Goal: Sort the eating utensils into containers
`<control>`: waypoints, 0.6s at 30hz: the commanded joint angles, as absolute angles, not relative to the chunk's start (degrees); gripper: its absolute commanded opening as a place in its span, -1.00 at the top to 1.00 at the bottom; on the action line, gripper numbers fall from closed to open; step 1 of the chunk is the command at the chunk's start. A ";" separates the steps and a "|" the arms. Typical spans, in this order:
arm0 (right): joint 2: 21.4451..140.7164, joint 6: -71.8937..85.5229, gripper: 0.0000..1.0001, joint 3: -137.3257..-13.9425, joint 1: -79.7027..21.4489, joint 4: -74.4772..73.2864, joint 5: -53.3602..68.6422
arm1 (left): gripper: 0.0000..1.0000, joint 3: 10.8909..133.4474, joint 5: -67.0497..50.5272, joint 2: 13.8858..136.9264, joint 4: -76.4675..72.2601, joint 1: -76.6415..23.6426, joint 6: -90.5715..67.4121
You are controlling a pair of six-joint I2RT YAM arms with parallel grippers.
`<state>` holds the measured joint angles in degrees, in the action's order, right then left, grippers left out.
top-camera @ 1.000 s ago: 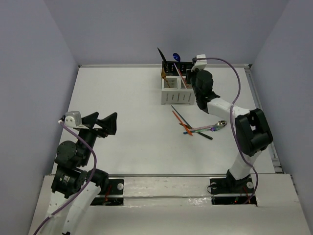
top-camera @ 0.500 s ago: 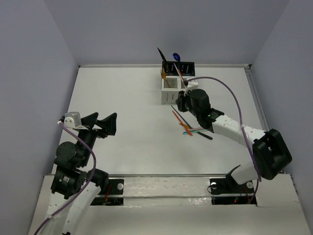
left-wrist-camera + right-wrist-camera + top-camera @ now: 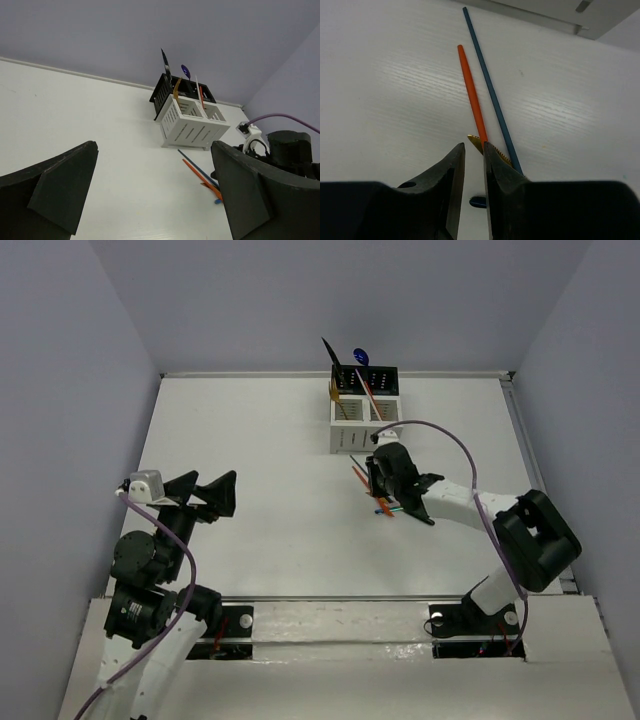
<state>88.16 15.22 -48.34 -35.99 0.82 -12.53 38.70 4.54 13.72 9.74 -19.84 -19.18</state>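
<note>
Left gripper (image 3: pixel 207 490) – nearest item, held above the near left of the white table (image 3: pixel 260 440), fingers spread wide and released, nothing between them.

Loose utensils (image 3: pixel 385 502) – a small crossed heap lying flat right of the table's centre. It included an orange-red utensil (image 3: pixel 472 95) and a dark blue utensil (image 3: pixel 492 90), their thin handles side by side and pointing toward the bins, plus a black utensil (image 3: pixel 421 517) at the right edge.

Right gripper (image 3: pixel 472 150) – lowered over that heap, fingers drawn almost together with a thin slit left. A serrated gold tip (image 3: pixel 477 141) showed just past the fingertips; whether it was pinched could not be told.

Containers (image 3: pixel 360 440) – four joined bins at the far side, white pair nearer, black pair behind. Standing tilted inside were a black piece (image 3: pixel 164 60), a blue spoon (image 3: pixel 184 70), a gold piece (image 3: pixel 176 87) and an orange-red piece (image 3: pixel 201 92).
</note>
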 commanded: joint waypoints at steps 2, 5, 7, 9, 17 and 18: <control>92.45 14.41 0.44 -54.31 -35.86 -2.19 -16.17 | -0.98 38.06 3.08 14.41 7.56 -18.98 -19.07; 94.39 14.33 0.44 -54.67 -35.86 -1.50 -18.18 | -0.98 38.14 2.73 14.68 7.56 -18.46 -19.16; 95.01 14.24 0.43 -54.67 -35.86 -0.62 -18.28 | -0.98 38.06 2.55 14.68 7.56 -18.46 -19.16; 96.06 13.98 0.43 -55.45 -35.86 -0.88 -18.98 | -0.98 38.06 2.46 14.59 7.56 -18.46 -19.16; 100.28 12.31 0.43 -58.27 -34.80 -0.88 -19.34 | -0.98 38.06 2.29 14.15 7.73 -18.46 -19.16; 100.89 12.04 0.43 -58.71 -34.80 -1.23 -19.25 | -0.98 38.06 2.29 14.24 7.73 -18.46 -19.07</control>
<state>99.15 13.78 -55.18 -35.57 -1.48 -18.68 38.59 3.20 13.74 9.74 -18.63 -19.18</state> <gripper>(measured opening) 0.284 0.991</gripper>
